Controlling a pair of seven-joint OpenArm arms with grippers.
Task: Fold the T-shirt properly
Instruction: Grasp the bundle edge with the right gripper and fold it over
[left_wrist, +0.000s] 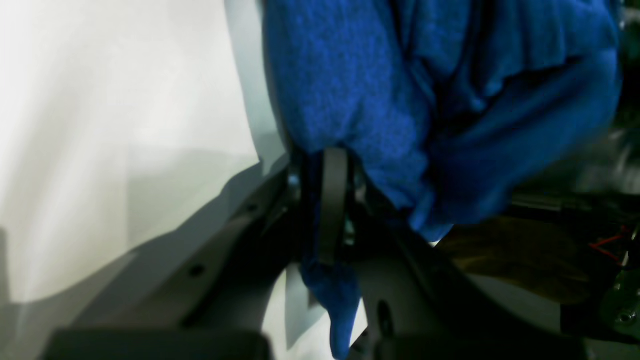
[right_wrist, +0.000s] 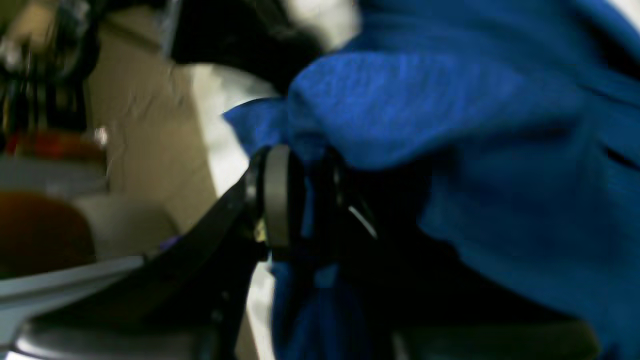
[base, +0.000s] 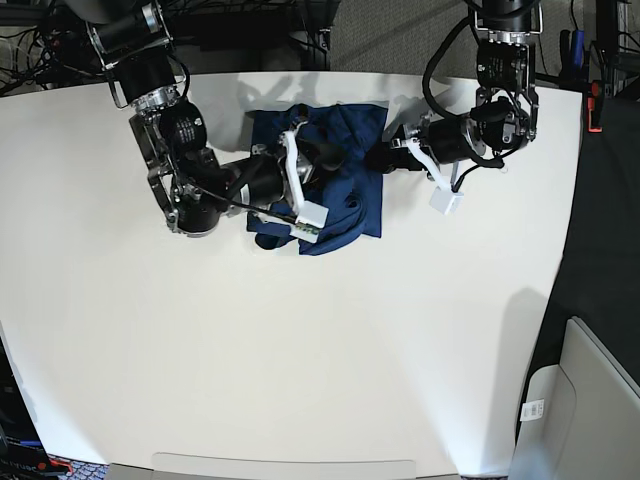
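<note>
Between the dark fingers of the left gripper (left_wrist: 327, 200), closest to that wrist camera, I see a bunched edge of the dark navy-blue long-sleeved T-shirt of thin knit fabric (left_wrist: 440, 100) pinched tight, with a short tail of cloth hanging out below the jaws. I read this gripper as closed on the fabric, with no gap left between the jaws.

At the right gripper (right_wrist: 300, 200), the wrist view shows a fold of the same shirt lying between the jaws, and the fingers stand close together around it. I judge it to be gripping the cloth, though the picture is blurred (so I cannot say how firm the pinch is).

Farther out, the base view shows the T-shirt (base: 345, 205) as a rumpled, partly gathered heap on the white tabletop (base: 300, 360), towards the far edge, between the two arms. The right gripper (base: 300, 165) sits over the shirt's middle and the left gripper (base: 385, 158) at its edge.

Step in hand, as I judge it: taking hold of two points on the garment, before any fold is made. The shirt is not yet flat.

Next move calls for: bringing both grips closer together over the bunched fabric, then opening the left gripper. Uneven tension could let either pinch slip.
</note>
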